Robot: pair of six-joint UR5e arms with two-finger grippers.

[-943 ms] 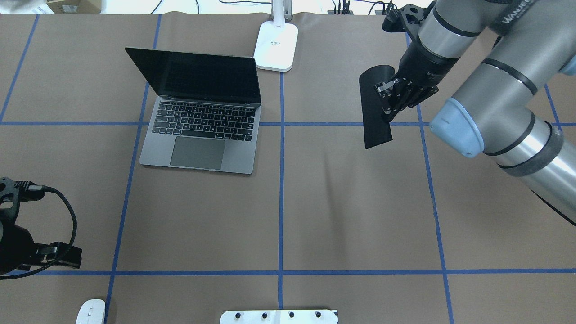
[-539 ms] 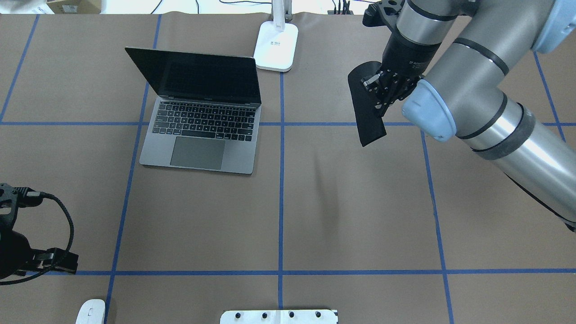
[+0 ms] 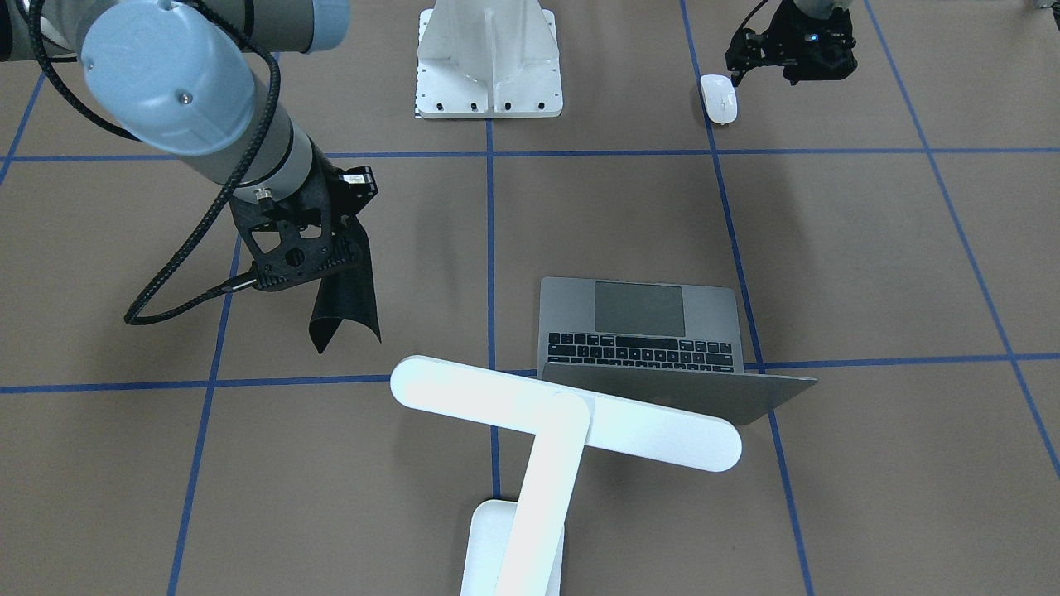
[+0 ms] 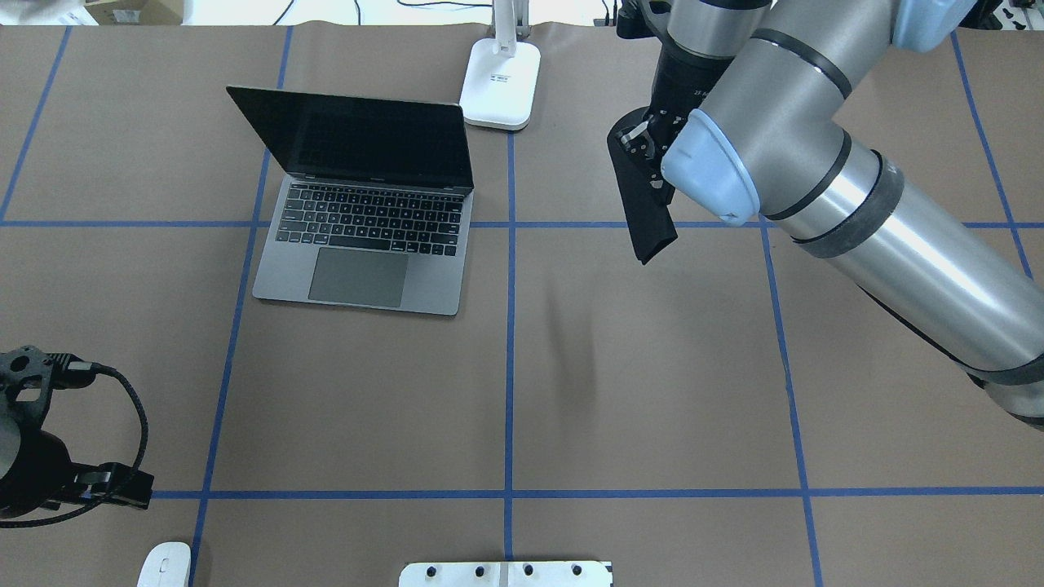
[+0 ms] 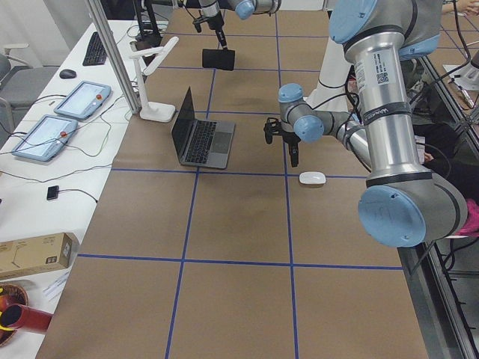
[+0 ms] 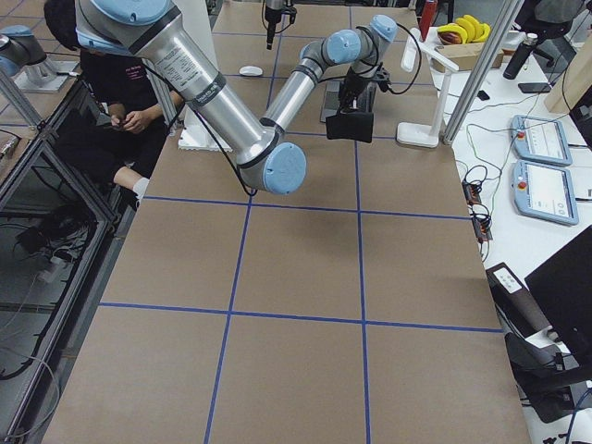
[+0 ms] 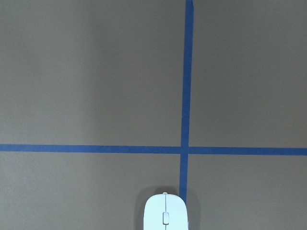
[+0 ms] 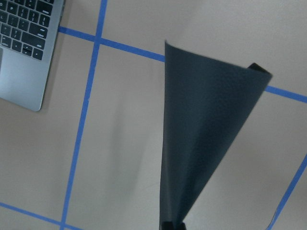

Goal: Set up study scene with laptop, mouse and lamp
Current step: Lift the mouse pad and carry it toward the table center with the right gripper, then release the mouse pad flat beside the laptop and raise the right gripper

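Hanging limp from the right gripper [image 3: 323,248], whose jaws pinch its top edge, a black pad [image 3: 348,306] is off the table, to the robot's right of the open laptop [image 3: 646,331]. The lamp [image 3: 563,414] stands just behind the laptop's lid. From overhead, the mouse [image 4: 163,564] lies well short of the laptop, toward the robot's left. In the left side view, the left gripper [image 5: 292,149] hovers near the mouse, on the keyboard side of the laptop; its jaws are wide apart. The right wrist view shows the pad beside the laptop's corner.

Wide passage between laptop [image 4: 367,236] and dangling black pad [image 4: 644,218]; lamp [image 4: 500,86] at the gap's far end
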